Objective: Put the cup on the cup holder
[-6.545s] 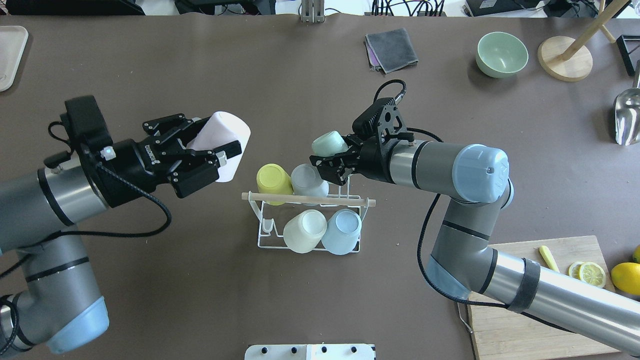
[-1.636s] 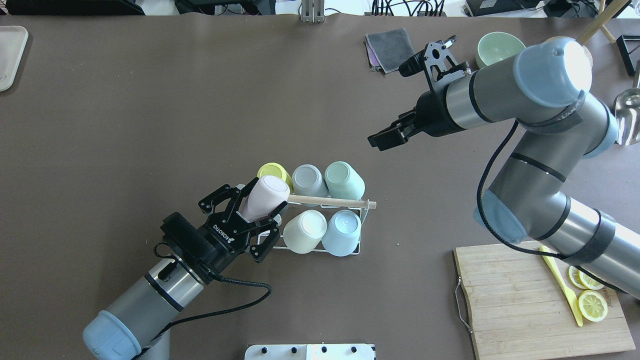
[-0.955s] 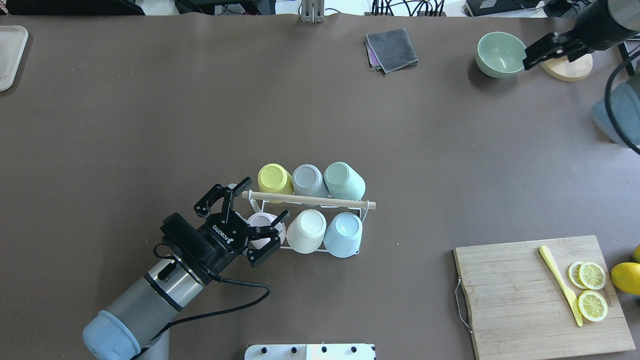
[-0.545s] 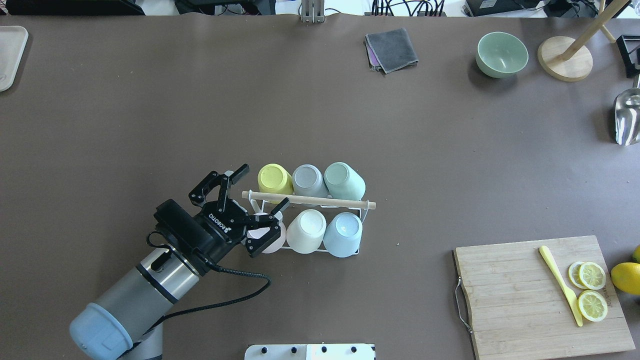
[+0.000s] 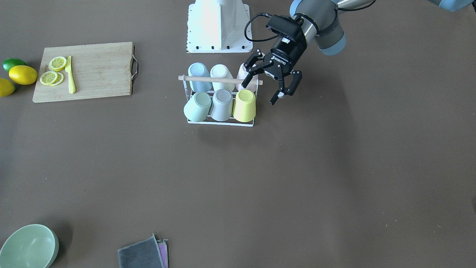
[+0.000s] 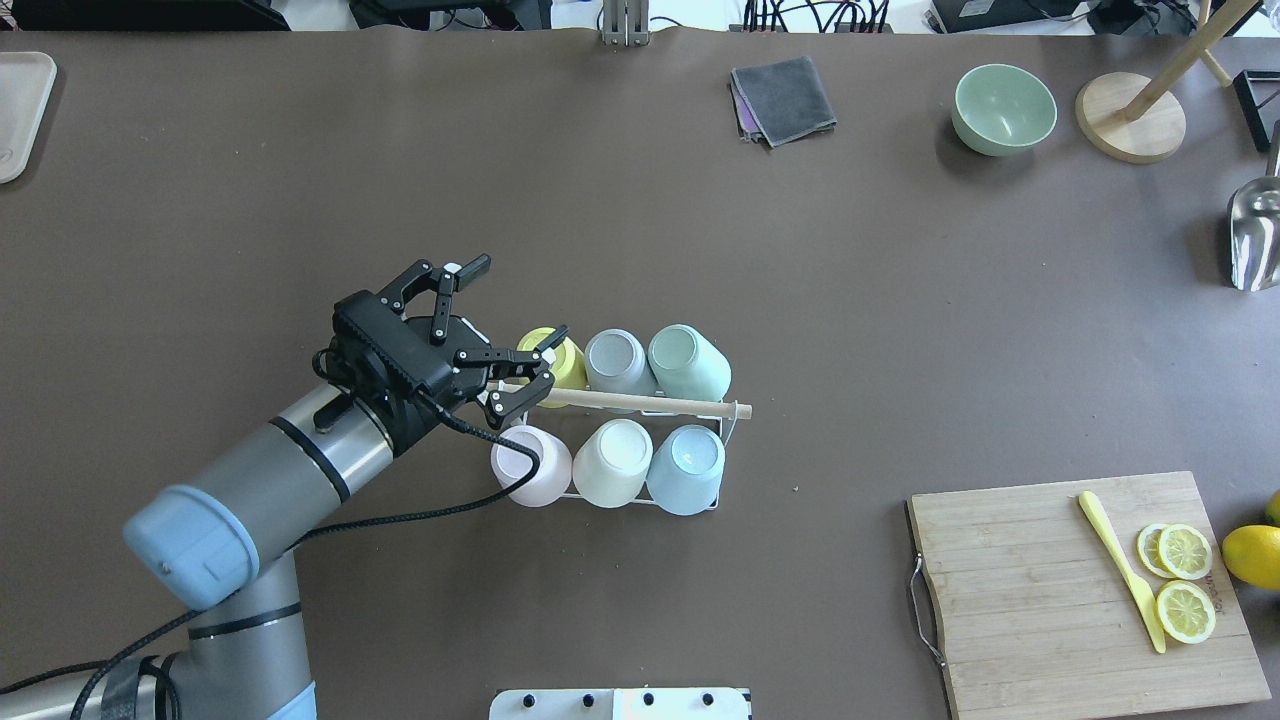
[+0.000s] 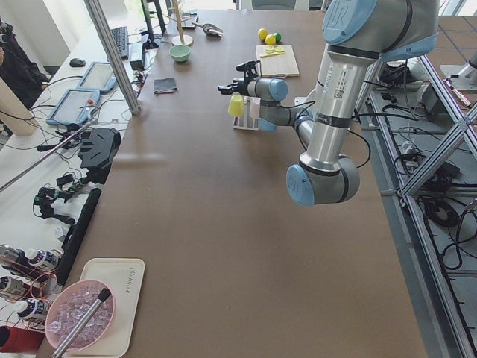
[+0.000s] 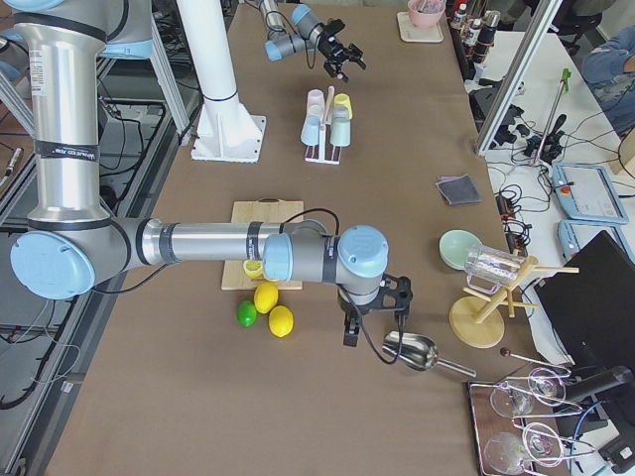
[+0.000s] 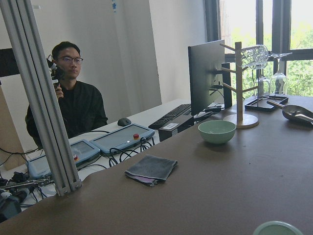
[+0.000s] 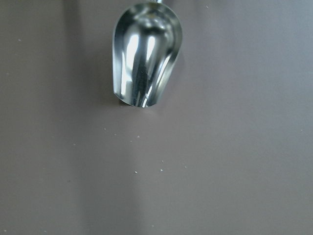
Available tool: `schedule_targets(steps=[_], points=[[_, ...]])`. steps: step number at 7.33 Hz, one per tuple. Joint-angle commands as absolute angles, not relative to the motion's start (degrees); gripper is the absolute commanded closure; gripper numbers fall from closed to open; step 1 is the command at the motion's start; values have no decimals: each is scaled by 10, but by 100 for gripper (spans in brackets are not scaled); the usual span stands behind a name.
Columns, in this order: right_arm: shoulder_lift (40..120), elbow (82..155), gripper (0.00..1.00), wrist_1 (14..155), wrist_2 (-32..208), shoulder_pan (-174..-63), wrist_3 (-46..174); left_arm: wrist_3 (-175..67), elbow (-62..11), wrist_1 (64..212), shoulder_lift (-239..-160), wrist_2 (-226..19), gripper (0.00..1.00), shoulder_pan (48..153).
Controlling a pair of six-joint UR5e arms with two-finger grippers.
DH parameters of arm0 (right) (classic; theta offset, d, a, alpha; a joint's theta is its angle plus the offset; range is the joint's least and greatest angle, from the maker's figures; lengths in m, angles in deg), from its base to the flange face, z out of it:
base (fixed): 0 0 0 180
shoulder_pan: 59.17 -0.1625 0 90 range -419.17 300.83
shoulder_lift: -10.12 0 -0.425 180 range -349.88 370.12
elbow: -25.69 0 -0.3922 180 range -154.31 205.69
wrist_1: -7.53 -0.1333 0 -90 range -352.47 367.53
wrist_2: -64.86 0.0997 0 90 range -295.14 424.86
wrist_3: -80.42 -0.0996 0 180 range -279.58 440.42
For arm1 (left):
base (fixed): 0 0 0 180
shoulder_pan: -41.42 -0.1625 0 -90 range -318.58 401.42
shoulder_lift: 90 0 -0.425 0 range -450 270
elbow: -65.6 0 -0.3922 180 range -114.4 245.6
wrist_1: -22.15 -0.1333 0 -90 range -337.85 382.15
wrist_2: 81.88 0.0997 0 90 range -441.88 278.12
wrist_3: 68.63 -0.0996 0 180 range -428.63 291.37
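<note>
Left tool (image 6: pixel 520 298), spread and empty, hovers over the cup holder's (image 6: pixel 640 402) end (pink cup (image 6: pixel 530 465) racked just beside, untouched).

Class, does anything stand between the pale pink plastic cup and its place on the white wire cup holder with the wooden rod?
Nothing visible does: the pale pink cup already sits upturned on the white wire cup holder, beside the cream cup. The open left gripper is clear of it.
</note>
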State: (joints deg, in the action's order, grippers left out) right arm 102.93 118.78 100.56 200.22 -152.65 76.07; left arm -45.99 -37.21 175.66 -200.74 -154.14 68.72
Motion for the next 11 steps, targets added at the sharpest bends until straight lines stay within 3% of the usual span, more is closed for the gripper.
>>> schedule_targets(steps=[1, 5, 7, 10, 11], points=[[1032, 1153, 0, 1003, 1993, -1529, 771, -377, -370, 1675, -2014, -1670, 2, 796], [1026, 1153, 0, 1003, 1995, -1529, 769, -376, -376, 1414, -2028, -1787, 2, 919], [1024, 1157, 0, 1003, 1993, -1529, 769, -402, -406, 1205, -2028, -1849, 2, 955], [1024, 1167, 0, 1003, 1992, -1529, 767, -475, -400, 1051, -2015, -1946, 2, 970], [1024, 1167, 0, 1003, 1991, -1529, 766, -481, -398, 1043, -1975, -1948, 2, 979]])
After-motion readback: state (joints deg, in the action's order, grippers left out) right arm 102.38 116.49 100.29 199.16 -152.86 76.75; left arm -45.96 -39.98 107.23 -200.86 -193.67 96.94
